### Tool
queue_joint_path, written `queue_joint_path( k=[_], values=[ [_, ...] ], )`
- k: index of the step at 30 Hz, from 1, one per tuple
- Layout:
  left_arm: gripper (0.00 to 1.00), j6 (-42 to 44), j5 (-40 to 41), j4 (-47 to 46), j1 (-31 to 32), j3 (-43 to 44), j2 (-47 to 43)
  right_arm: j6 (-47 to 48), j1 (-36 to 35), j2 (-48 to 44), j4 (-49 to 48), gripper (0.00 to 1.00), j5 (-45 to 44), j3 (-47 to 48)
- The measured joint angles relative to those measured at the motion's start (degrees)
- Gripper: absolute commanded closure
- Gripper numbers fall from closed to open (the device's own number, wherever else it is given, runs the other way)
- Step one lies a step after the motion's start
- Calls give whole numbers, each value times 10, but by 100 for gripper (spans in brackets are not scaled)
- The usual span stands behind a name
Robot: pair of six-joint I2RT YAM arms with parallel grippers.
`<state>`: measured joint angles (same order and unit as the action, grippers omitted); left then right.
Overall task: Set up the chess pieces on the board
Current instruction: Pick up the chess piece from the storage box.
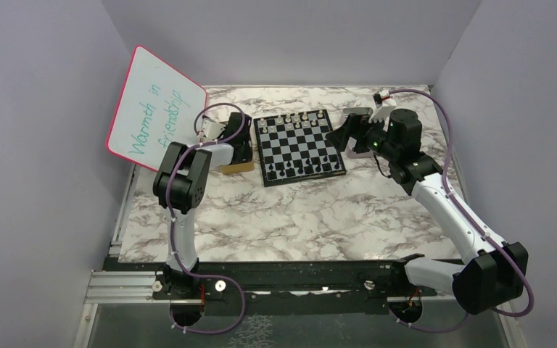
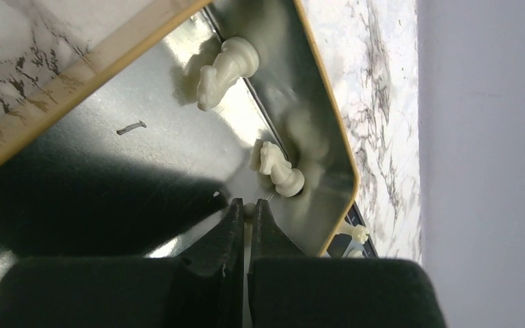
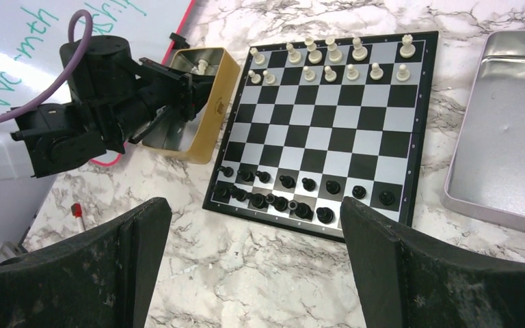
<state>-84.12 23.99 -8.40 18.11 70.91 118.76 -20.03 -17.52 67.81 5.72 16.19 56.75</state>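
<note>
left fingers (image 2: 229, 236) pinch a pale chess piece (image 2: 249, 208) in the gold tin (image 2: 294, 75), left of the board (image 1: 301, 145); right fingers (image 3: 410, 273) spread wide.

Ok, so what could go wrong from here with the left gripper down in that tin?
The left gripper pinches a small pale piece at its very tip, so it may slip on lifting. A white knight lies right beside it against the tin wall and could get knocked or dragged.
</note>
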Motion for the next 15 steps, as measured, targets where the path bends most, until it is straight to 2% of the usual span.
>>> queue_joint_path(
  k=[8, 15],
  values=[
    [100, 90, 12, -9, 0, -18, -63, -1, 0, 0, 0, 0, 2, 0],
    [100, 239, 16, -51, 0, -32, -140, -5, 0, 0, 4, 0, 2, 0]
  ],
)
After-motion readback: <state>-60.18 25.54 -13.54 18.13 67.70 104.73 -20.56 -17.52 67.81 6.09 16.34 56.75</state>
